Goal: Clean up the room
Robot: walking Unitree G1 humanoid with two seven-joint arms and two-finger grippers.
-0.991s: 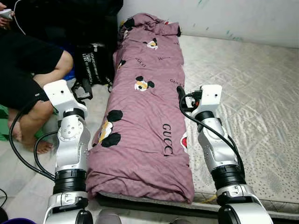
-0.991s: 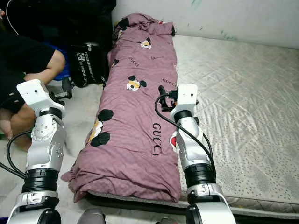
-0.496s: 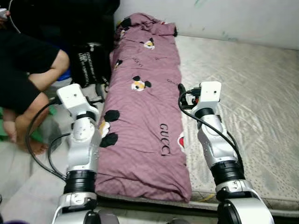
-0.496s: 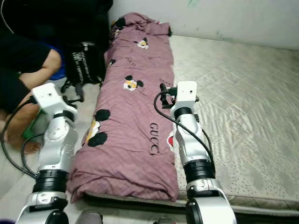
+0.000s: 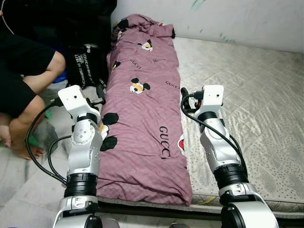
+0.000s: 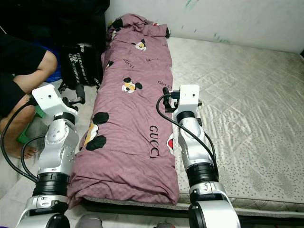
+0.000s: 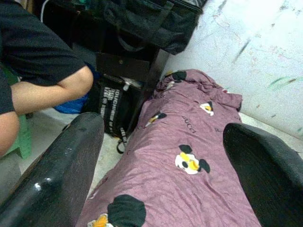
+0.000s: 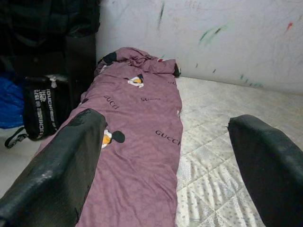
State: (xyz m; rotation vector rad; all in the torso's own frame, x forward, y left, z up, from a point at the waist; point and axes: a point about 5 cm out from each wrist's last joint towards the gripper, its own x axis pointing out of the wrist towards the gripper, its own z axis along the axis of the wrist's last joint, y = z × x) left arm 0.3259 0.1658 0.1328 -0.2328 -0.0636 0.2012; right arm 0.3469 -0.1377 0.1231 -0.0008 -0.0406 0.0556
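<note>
Quilt [image 5: 145, 114] lies folded lengthwise along mattress [image 5: 247, 95] left edge. Left gripper [image 7: 165, 165] and right gripper [image 8: 165, 156] flank it, fingers wide apart, empty. Best pinch near-end corners evenly before folding.

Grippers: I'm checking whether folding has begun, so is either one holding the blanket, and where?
Nothing is held. The left gripper and the right gripper are both open on either side of the purple blanket, without touching it.
</note>
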